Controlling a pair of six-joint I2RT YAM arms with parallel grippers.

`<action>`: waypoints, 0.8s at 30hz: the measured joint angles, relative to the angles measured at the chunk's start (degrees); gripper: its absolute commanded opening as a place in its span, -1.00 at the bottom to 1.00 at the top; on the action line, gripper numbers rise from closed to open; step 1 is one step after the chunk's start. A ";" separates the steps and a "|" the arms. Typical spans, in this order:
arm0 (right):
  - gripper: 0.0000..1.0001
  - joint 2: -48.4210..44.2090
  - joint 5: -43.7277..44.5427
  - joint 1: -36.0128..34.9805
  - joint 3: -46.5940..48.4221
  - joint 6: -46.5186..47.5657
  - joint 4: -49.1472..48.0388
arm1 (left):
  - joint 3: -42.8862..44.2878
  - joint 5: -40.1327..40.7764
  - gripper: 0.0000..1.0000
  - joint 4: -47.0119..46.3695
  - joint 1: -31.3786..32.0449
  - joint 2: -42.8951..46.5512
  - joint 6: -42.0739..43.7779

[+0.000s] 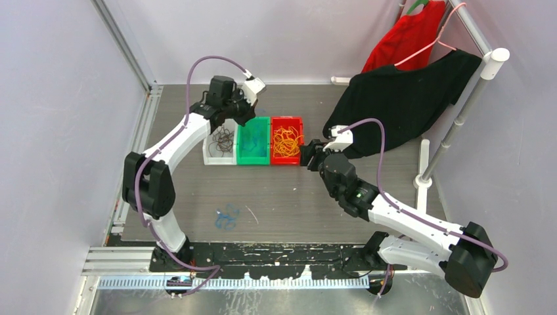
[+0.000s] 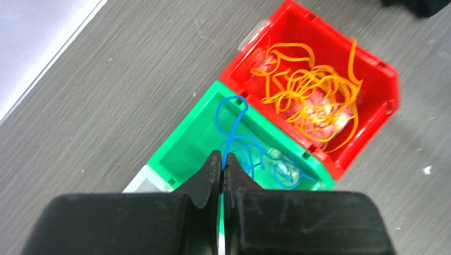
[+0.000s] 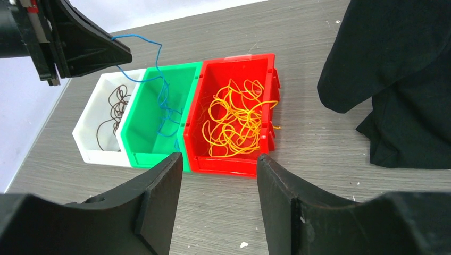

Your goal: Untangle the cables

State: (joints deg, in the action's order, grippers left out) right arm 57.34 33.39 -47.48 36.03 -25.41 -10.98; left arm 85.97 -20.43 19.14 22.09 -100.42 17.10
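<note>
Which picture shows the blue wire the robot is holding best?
The right wrist view: the whole blue wire hangs from the left gripper into the green bin. The left wrist view shows just the pinch and some loops. From the top it is too thin to see.

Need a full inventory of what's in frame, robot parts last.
white bin: 1, white, left end of bin row
dark brown cables: tangled few, dark brown, in white bin
green bin: 1, green, middle of row
blue cable: 1 seen, blue, running from green bin up to left gripper
red bin: 1, red, right end of row
orange cables: tangled pile, orange, in red bin
loose blue strands: small clump, blue, on table nearer the arm bases
black garment: 1, black, draped at far right
red garment: 1, red, hanging, far right corner
table: 1, grey
left gripper: black, shut on blue cable, above green bin
right gripper: black, open, empty, facing red bin
</note>
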 measured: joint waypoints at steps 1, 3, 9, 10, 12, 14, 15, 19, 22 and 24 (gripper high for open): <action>0.17 0.00 0.00 0.04 -0.09 0.00 0.07 | -0.20 0.70 -1.00 0.02 0.07 -0.15 1.07; 0.16 0.00 0.00 0.04 -0.33 0.00 0.13 | -0.52 2.86 -1.00 0.02 0.26 -0.87 3.76; 0.15 0.00 -0.02 0.07 -0.39 -0.35 0.35 | -1.07 6.43 -1.00 0.42 0.87 -4.42 8.98; 0.15 0.00 -0.02 0.09 -0.39 -0.42 0.35 | -1.18 6.84 -1.00 0.46 1.14 -5.03 9.46; 0.15 0.00 -0.02 0.09 -0.39 -0.46 0.35 | -1.51 7.54 -1.00 0.46 1.68 -5.92 10.45; 0.15 0.00 0.00 0.09 -0.39 -0.44 0.37 | -1.92 8.57 -1.00 0.44 2.49 -6.95 11.32; 0.15 0.00 0.00 0.09 -0.39 -0.42 0.39 | -2.03 9.05 -1.00 0.44 2.86 -7.50 11.85; 0.14 0.00 0.00 0.09 -0.42 -0.35 0.44 | -2.47 11.04 -1.00 0.20 3.78 -10.05 13.33; 0.13 0.00 0.00 0.11 -0.42 -0.31 0.55 | -2.78 12.79 -1.00 -0.22 4.11 -12.13 14.19; 0.13 0.00 -0.02 0.09 -0.42 -0.26 0.66 | -2.84 13.94 -1.00 -0.39 4.09 -13.16 14.82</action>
State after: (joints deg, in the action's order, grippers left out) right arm 57.34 33.36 -47.40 35.62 -25.67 -10.33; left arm 83.13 -6.48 18.74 26.17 -113.58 31.92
